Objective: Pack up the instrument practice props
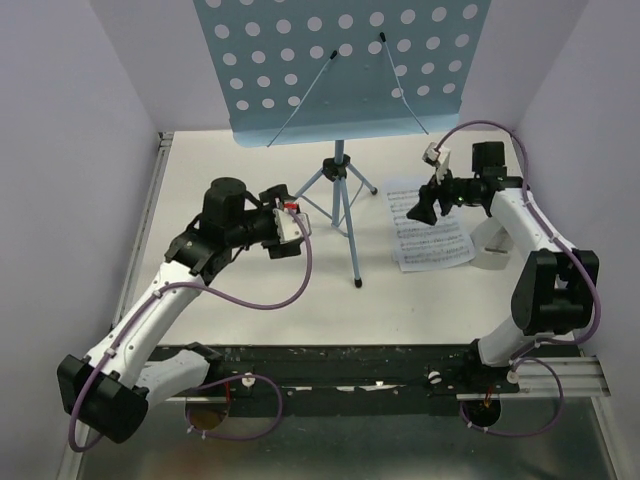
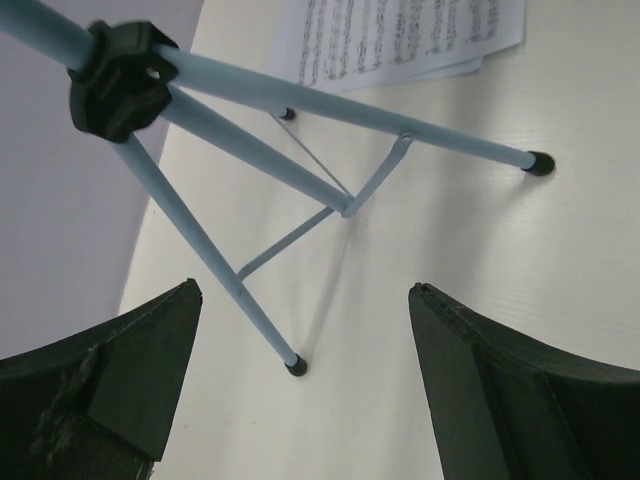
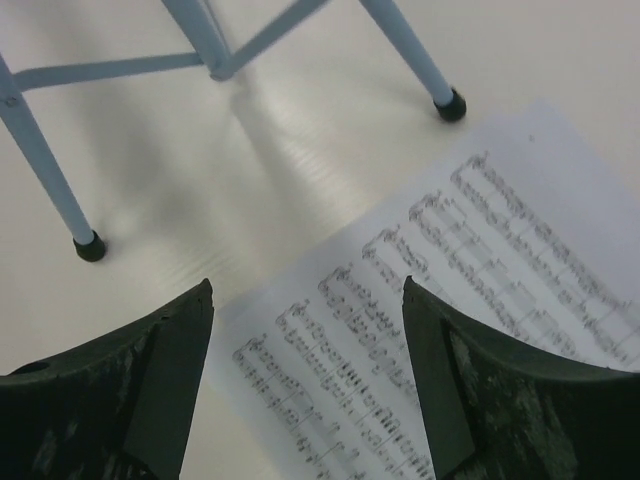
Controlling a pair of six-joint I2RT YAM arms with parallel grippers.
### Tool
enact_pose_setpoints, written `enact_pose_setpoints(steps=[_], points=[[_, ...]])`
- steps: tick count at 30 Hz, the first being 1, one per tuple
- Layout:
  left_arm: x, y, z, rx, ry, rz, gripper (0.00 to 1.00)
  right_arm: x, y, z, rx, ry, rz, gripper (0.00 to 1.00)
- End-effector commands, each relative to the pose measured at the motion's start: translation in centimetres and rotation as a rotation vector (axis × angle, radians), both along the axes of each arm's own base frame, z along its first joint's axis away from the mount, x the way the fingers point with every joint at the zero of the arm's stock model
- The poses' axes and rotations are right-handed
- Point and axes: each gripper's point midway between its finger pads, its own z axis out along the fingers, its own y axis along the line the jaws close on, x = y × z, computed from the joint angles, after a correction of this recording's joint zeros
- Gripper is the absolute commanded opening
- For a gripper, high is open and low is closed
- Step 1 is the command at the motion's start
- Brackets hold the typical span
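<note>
The light-blue music stand [image 1: 340,175] stands upright on its tripod legs mid-table. Its perforated tray [image 1: 340,60] with two thin wire holders fills the top. White sheet-music pages [image 1: 430,228] lie flat on the table right of the legs, stacked. My left gripper [image 1: 300,228] is open and empty, left of the legs; its wrist view shows the legs [image 2: 250,150] and black hub [image 2: 115,80] ahead. My right gripper [image 1: 418,205] is open and empty above the pages' near-left corner [image 3: 420,340]; a stand leg foot [image 3: 90,245] lies to the left.
Pale walls enclose the white table [image 1: 240,300] on the left, back and right. A black rail [image 1: 350,365] with cables runs along the near edge. Purple cables loop from both arms.
</note>
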Motion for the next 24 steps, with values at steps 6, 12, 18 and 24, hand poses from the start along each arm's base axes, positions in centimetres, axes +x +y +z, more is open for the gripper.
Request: enact_pose_setpoints(steps=[6,12,18,24], points=[[9.5,3.0,-6.3,-0.151,0.130,0.622,0.99,6.6,8.8,7.2,0.038,-0.569,0.229,0.81],[11.2,1.0,-7.2,-0.210,0.181,0.584,0.99,8.0,14.1,8.2,0.089,-0.591,0.334,0.82],[13.9,1.2,-7.7,-0.267,0.216,0.628,0.99,7.2,16.7,7.4,0.108,-0.556,0.424,0.82],[16.9,2.6,-7.7,-0.265,0.203,0.660,0.98,5.6,17.4,6.6,0.120,-0.487,0.473,0.68]])
